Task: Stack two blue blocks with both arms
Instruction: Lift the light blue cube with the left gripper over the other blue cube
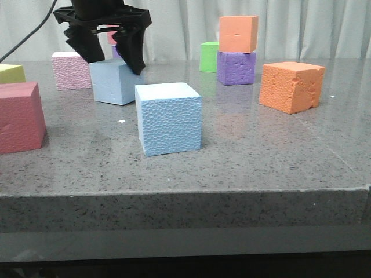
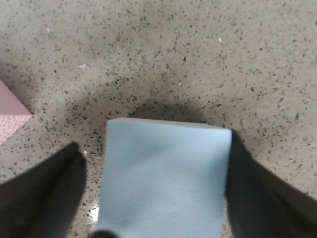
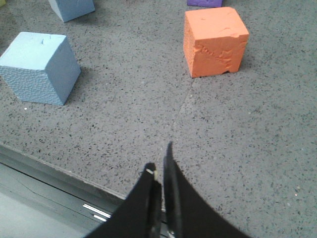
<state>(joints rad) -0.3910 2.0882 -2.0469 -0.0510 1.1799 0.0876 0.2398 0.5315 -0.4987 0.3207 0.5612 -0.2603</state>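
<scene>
Straddling the smooth blue block (image 1: 111, 81), left end effector (image 1: 110, 57) gapes; nothing bears writing.

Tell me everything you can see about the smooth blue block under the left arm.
The smooth blue block is a pale blue cube, foam by the look of it, with plain, matte faces. It sits upright and flat on the speckled grey tabletop, behind and left of the pebbled blue block, apart from it. The left gripper straddles its top with jaws open; in the left wrist view one finger looks against one side, while the other finger stands clear.
</scene>
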